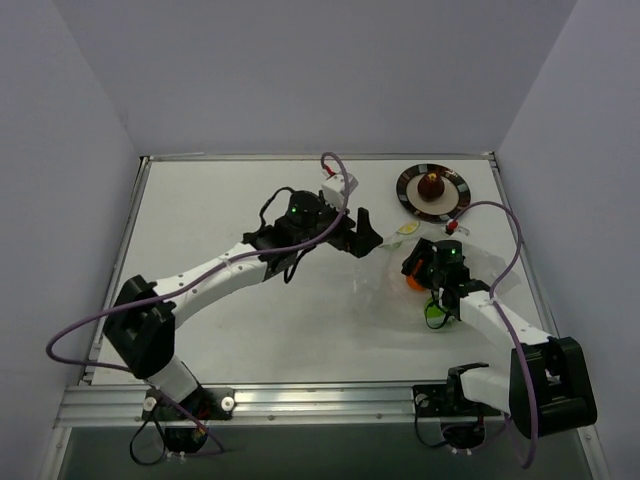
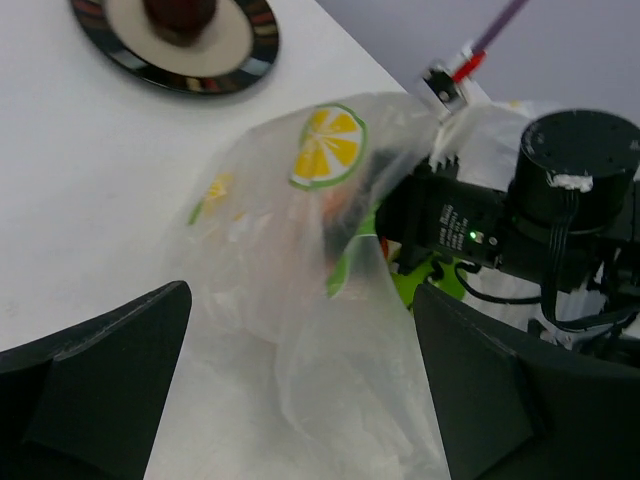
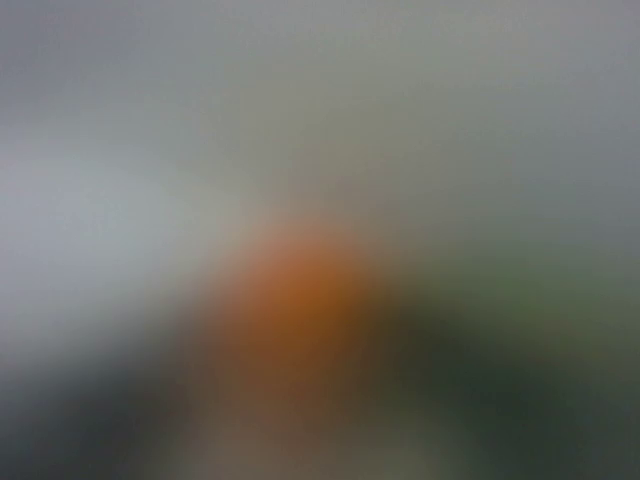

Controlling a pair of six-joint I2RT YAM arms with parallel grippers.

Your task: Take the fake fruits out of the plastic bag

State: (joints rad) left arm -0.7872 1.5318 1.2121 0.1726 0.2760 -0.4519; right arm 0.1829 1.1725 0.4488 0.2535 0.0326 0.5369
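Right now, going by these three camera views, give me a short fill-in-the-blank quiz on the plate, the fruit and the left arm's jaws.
1. The plate holds ____ dark fruit.
2. The left gripper has its jaws ____.
3. In the right wrist view, the blurred fruit is coloured ____.
Missing words: one; open; orange.

We are seeing a bag [image 2: 270, 260] of thin, see-through plastic, wrinkly and a bit milky. The plate [image 2: 255, 45] is shining at its dark rim. The table [image 2: 90, 190] is looking white, smooth and dull. The left gripper [image 2: 300, 295] is showing dull black plastic. The rail [image 1: 300, 400] is showing bare metal.
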